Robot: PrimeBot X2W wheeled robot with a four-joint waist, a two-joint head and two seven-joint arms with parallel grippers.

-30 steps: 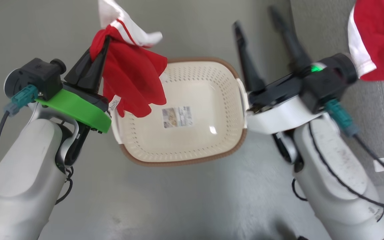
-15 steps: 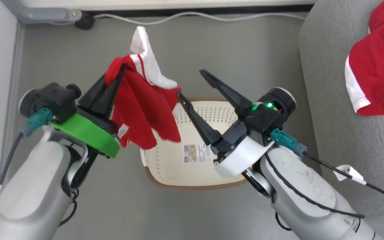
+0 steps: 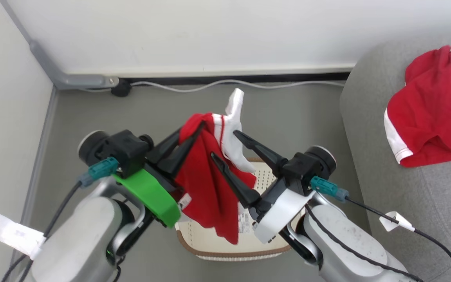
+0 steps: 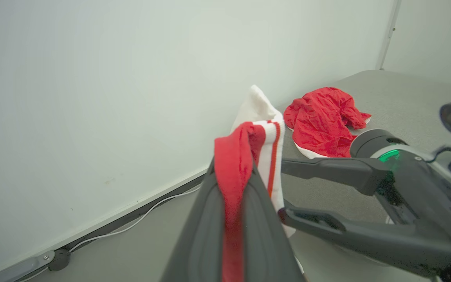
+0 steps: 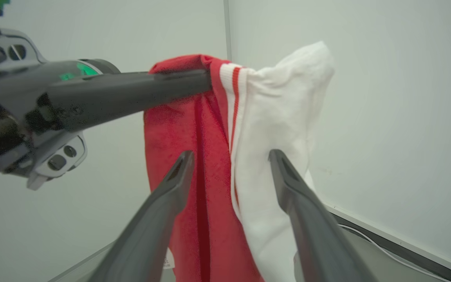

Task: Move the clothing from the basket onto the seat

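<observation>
Right tool [image 3: 223, 144] nearer one garment [image 3: 206, 188], second garment [image 3: 433, 113] on seat [image 3: 405, 203], one basket [image 3: 241, 252]

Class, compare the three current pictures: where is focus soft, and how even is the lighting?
Head view: sharp throughout, flat even light, no hard shadows on the seat. Left wrist view: the left gripper near the lens is blurred; the far garment is crisper. Right wrist view: the right gripper is soft low down, the held garment in focus.

head looks down, close wrists share garment [image 3: 206, 196]
</observation>
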